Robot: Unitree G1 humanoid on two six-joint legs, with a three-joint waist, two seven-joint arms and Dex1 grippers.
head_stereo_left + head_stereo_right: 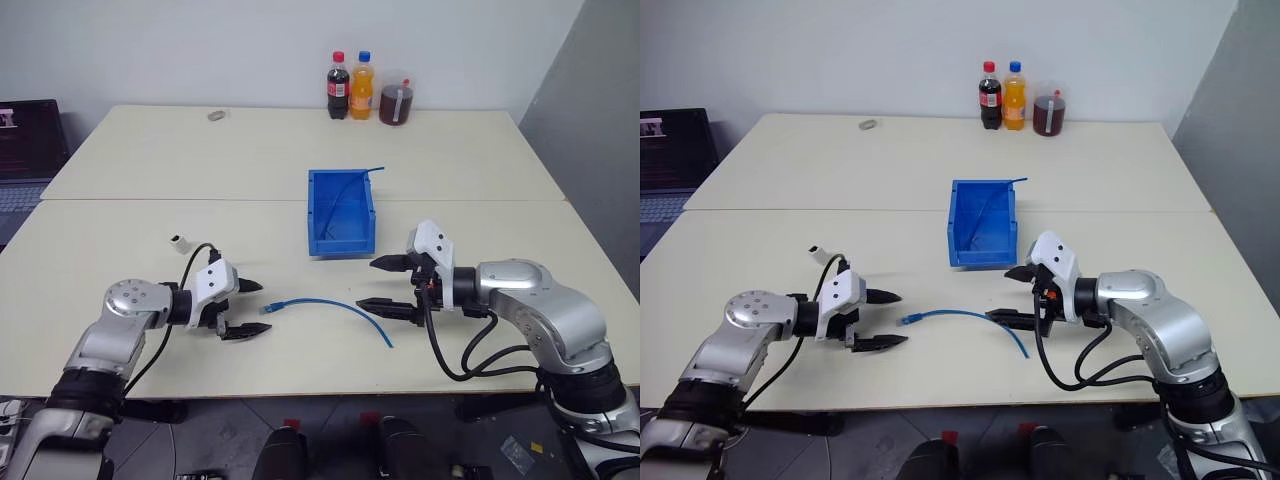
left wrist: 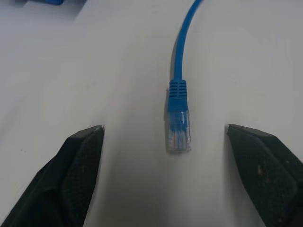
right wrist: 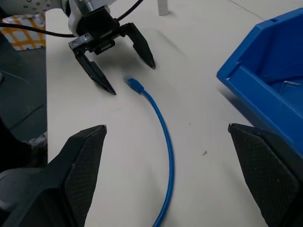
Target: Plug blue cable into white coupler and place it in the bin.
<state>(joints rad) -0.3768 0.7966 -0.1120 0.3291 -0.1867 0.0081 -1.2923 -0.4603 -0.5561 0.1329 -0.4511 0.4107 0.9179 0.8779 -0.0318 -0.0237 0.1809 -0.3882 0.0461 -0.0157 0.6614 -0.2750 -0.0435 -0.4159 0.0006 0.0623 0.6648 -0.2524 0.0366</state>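
Observation:
The blue cable [image 1: 330, 305] lies loose on the table between my two arms, its clear plug [image 2: 178, 132] pointing toward my left gripper [image 1: 258, 307]. That gripper is open, with the plug just ahead of its fingertips and touching neither one. My right gripper [image 1: 366, 284] is open and empty, raised above the cable's other end. The small white coupler [image 1: 181, 241] stands alone on the table beyond my left arm. Further back at the middle sits the blue bin [image 1: 342, 240], its low front lip facing me.
A thin darker blue cable [image 1: 352, 185] lies in the bin and pokes over its back rim. Two bottles [image 1: 350, 86] and a lidded cup [image 1: 396, 100] stand at the far edge, with a small ring-like object [image 1: 216, 116] nearby. A laptop [image 1: 25, 150] sits off the left.

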